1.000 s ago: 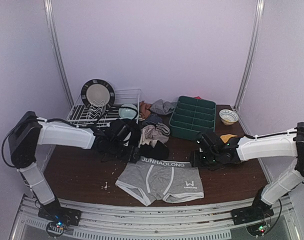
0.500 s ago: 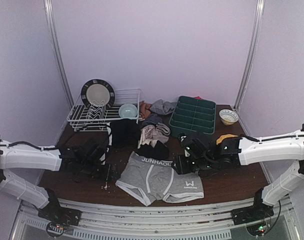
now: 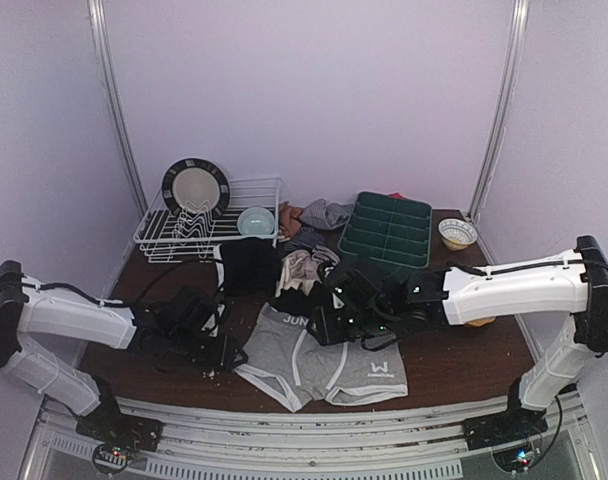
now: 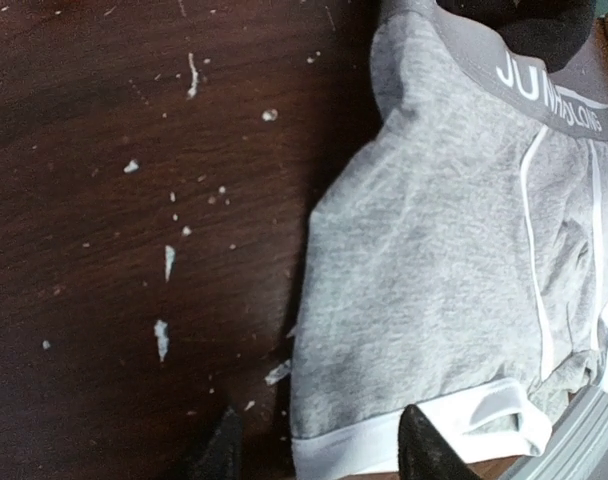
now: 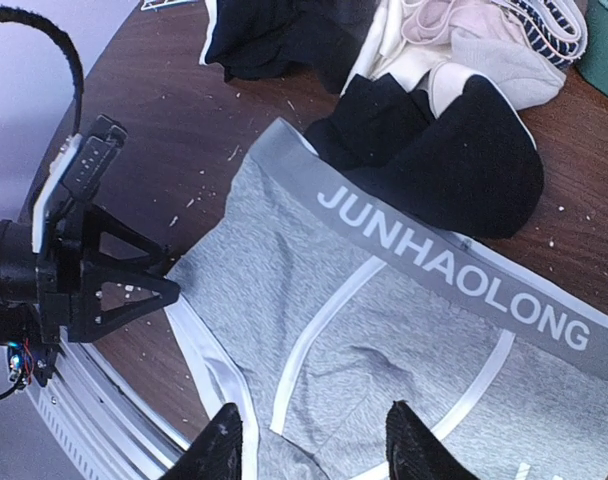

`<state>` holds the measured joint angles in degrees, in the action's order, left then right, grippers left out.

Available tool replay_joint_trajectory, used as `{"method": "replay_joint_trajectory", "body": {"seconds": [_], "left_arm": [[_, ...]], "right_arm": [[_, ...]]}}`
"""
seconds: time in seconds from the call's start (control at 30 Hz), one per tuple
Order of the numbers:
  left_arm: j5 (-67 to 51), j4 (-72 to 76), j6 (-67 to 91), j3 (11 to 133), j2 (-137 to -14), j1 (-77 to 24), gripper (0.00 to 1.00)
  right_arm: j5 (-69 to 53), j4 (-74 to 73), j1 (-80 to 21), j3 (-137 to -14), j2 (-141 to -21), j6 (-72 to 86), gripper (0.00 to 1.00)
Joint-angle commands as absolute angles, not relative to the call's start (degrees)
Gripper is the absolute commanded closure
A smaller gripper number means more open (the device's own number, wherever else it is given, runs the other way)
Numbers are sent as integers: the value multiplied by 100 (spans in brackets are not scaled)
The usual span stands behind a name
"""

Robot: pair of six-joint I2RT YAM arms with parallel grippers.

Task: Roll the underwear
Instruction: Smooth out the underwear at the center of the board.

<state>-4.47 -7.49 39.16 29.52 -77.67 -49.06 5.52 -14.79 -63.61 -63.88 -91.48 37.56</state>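
Clearly a limp, light thing: the grey underwear (image 3: pixel 319 362) lies spread flat on the dark wooden table (image 4: pixel 84 230) near its front edge. Its elastic waistband (image 5: pixel 454 272) faces the back and touches a black garment (image 5: pixel 464 160) from the heap behind. It is soft knit jersey with white piping and thicker hems, likely to crumple and drag rather than slide. I judge the white leg hem (image 4: pixel 484 405) the best hold. The left gripper (image 4: pixel 329 455) straddles that hem, jaws apart; the right gripper (image 5: pixel 314 445) hovers over the front panel — also spread, holding nothing
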Motion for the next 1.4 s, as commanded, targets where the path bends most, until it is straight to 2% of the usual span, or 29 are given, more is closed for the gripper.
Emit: {"method": "replay_joint_trajectory", "body": {"seconds": [0.0,0.07,0.23,0.63,0.83,1.37], "left_arm": [[-699,-554,3944,2958,-8117,-4860,56],[-732,-557,3909,2950,-8132,-4865,64],[-766,-630,3798,2879,-7952,-4867,100],[-65,-2044,3524,2783,-6175,-5001,100],[-100,-1960,3649,2625,-6404,-5001,100],[-27,-1336,4140,1940,-6538,-5002,100]], "right_arm": [[686,-1570,-6417,-6818,-9399,3783,53],[742,-1612,-6429,-6987,-9525,3764,53],[911,-1741,-6453,-7523,-9958,3748,51],[650,-2522,-6581,-9861,-11891,4036,46],[750,-3106,-6582,-11081,-12899,4383,44],[975,-4213,-6527,-13959,-14935,4566,47]]}}
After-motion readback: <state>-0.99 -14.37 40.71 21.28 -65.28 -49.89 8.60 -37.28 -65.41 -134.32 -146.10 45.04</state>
